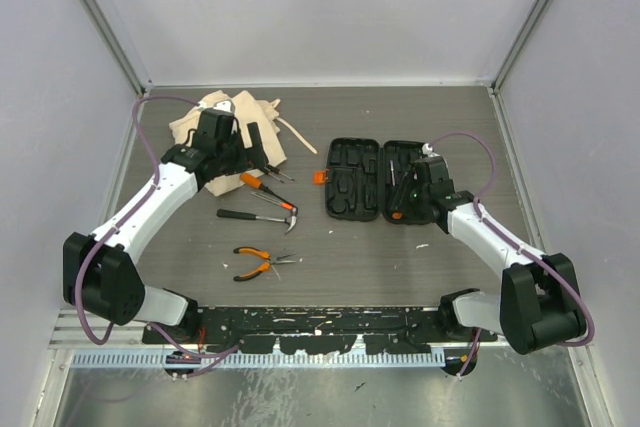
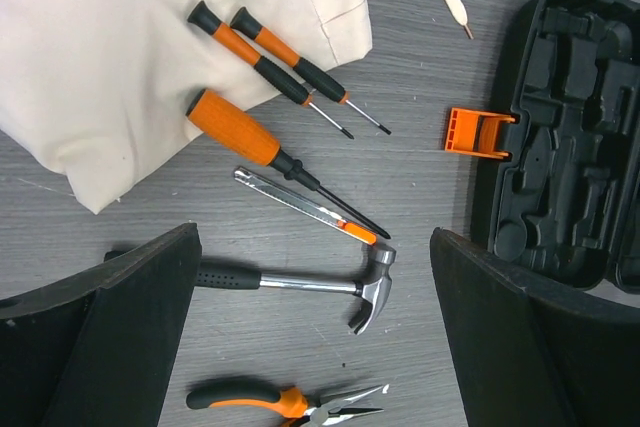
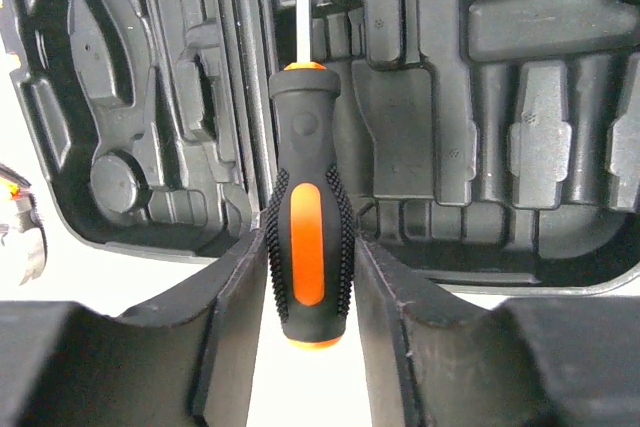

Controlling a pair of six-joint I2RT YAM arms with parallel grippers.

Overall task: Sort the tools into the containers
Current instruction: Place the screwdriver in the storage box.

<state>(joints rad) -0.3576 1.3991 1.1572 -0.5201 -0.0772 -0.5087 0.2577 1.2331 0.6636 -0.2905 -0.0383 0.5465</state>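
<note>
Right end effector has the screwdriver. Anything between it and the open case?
Nothing visible. The right end effector grips the black-and-orange screwdriver by its handle directly over the open tool case, and the moulded recesses in the right wrist view are bare.

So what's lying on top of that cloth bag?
Two thin screwdrivers rest their handles on the bag; a fat orange screwdriver overlaps its edge. Anything beneath is hidden.

No lettering, brand or number is readable on the tool case (image 3: 480,97) or screwdriver (image 3: 305,237).
</note>
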